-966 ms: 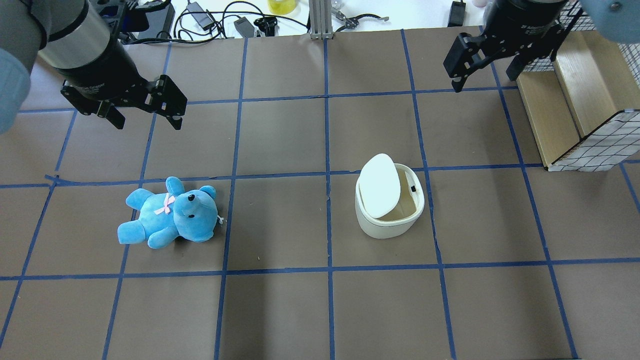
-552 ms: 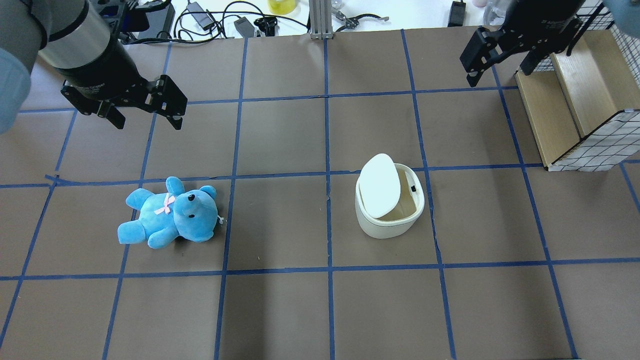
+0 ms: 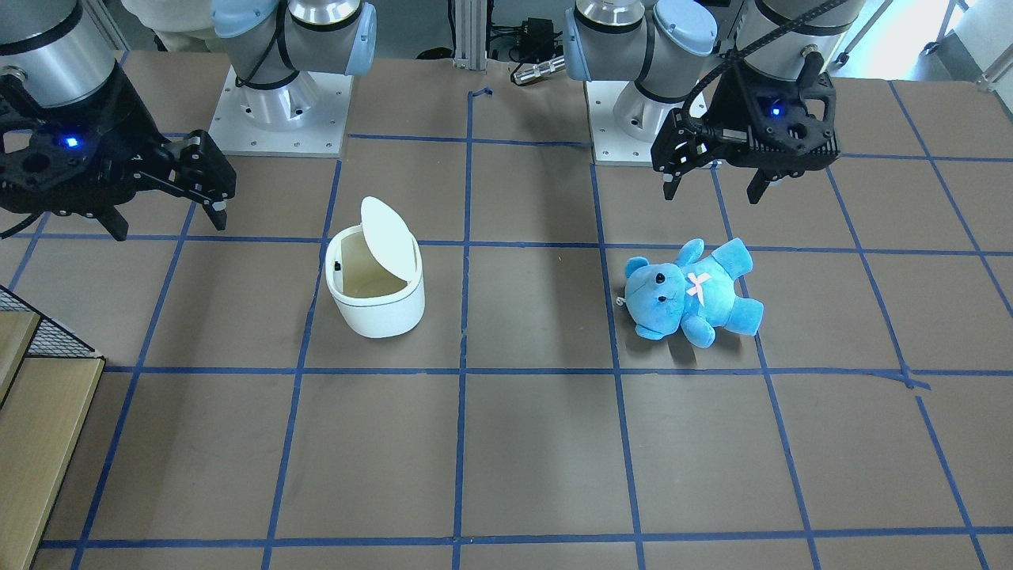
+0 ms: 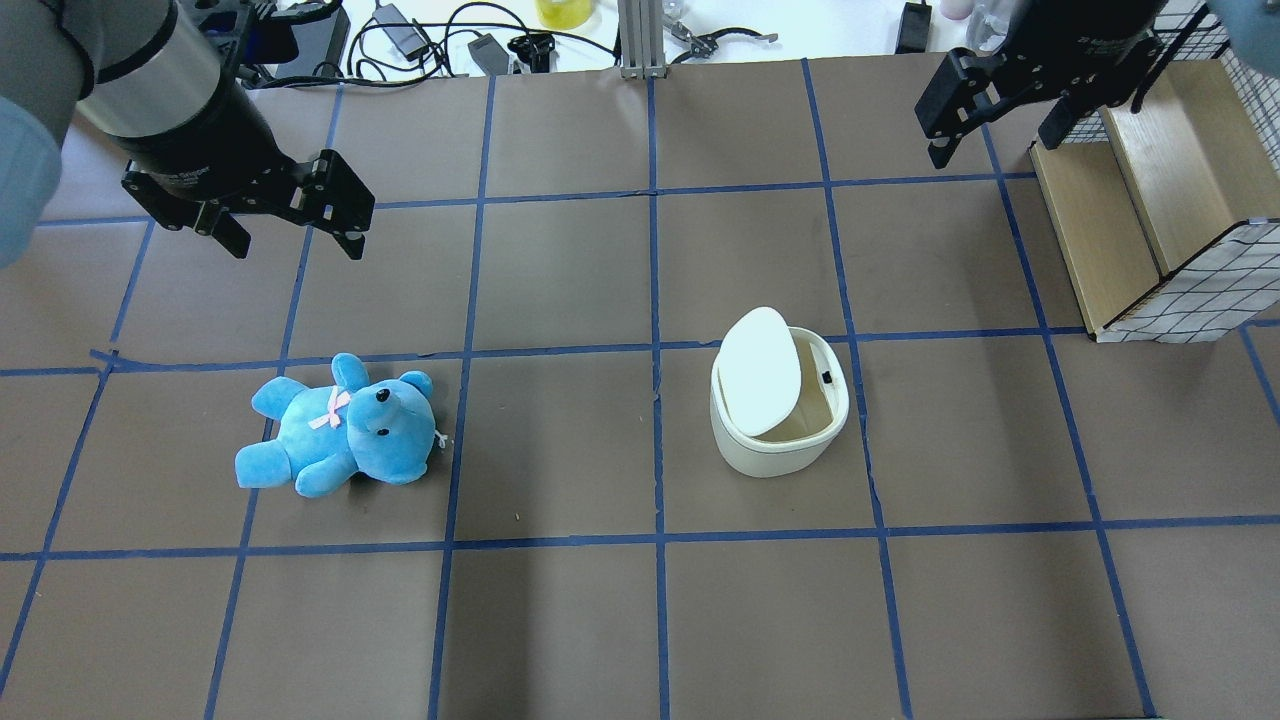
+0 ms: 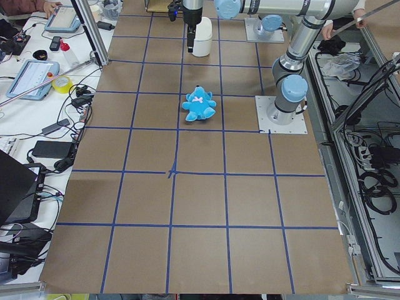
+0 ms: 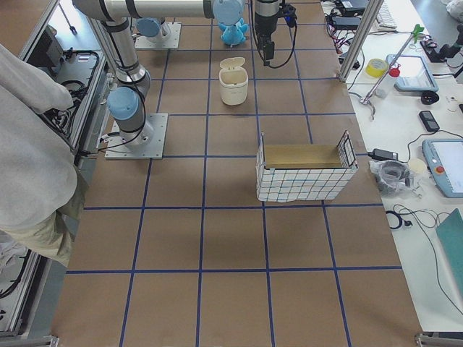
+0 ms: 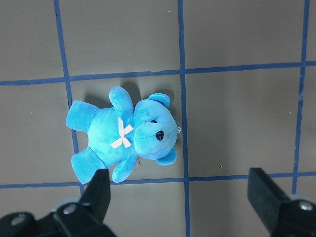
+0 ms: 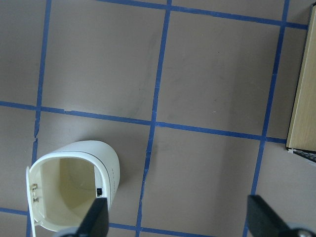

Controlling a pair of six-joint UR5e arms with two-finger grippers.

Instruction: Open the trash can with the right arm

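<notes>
The white trash can [image 4: 770,455] stands right of the table's middle with its lid [image 4: 758,370] tipped up, showing the cream interior. It also shows in the front view [image 3: 380,313] and the right wrist view [image 8: 106,158]. My right gripper [image 4: 993,149] is open and empty, high above the table, well behind and to the right of the can; it also shows in the front view [image 3: 168,226]. My left gripper [image 4: 297,250] is open and empty, hovering behind a blue teddy bear [image 4: 345,430].
A wire-and-wood crate [image 4: 1150,200] stands at the far right, close beside my right gripper. Cables and tools lie along the table's back edge. The teddy bear [image 7: 123,138] lies on its back on the left half.
My right gripper has moved back and to the right, away from the trash can. The lid stays up. The left arm and the teddy have not moved.
</notes>
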